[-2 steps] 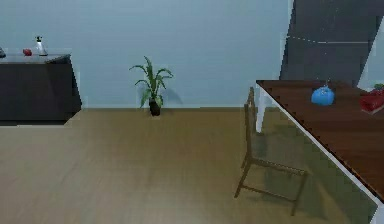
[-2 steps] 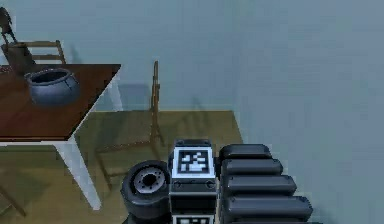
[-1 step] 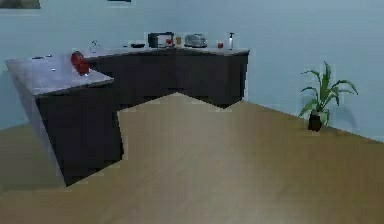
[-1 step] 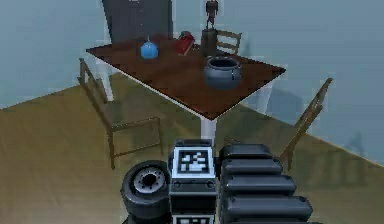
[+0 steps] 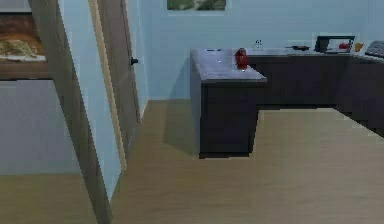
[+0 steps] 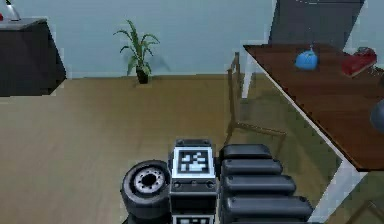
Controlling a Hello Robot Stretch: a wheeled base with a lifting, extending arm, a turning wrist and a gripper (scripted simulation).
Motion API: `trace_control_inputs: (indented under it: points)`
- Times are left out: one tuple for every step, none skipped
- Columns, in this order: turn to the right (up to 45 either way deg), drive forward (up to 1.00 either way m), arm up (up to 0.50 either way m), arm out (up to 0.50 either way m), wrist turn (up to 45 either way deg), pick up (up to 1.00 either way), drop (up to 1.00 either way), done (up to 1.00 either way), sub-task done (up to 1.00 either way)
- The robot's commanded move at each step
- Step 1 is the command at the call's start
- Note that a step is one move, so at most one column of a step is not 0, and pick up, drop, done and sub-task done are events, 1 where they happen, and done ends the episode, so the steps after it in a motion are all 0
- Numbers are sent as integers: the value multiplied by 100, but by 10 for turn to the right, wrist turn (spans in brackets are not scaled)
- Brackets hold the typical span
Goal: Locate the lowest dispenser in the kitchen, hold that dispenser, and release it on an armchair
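Much bare floor [image 6: 110, 120] lies past the hand [image 6: 150, 190], beside table [image 6: 315, 92] edge.

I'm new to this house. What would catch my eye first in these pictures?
A small red object stands out on the dark, grey-topped kitchen counter mid forward view. In the arm side view, a green potted plant stands by the far wall, and a blue object sits on the brown wooden table at right.

Island counter [image 5: 215, 70]: red blob [image 5: 240, 58] sitting at two o'clock.
Brown table [image 6: 320, 100]: blue lump [image 6: 307, 59] at twelve, red thing [image 6: 358, 62] at two.
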Motion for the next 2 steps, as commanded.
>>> trace_control_inputs:
  points:
    - [0, 60, 0, 0, 0, 0, 0, 0, 0]
    - [-450, 0, 0, 0, 0, 0, 0, 0, 0]
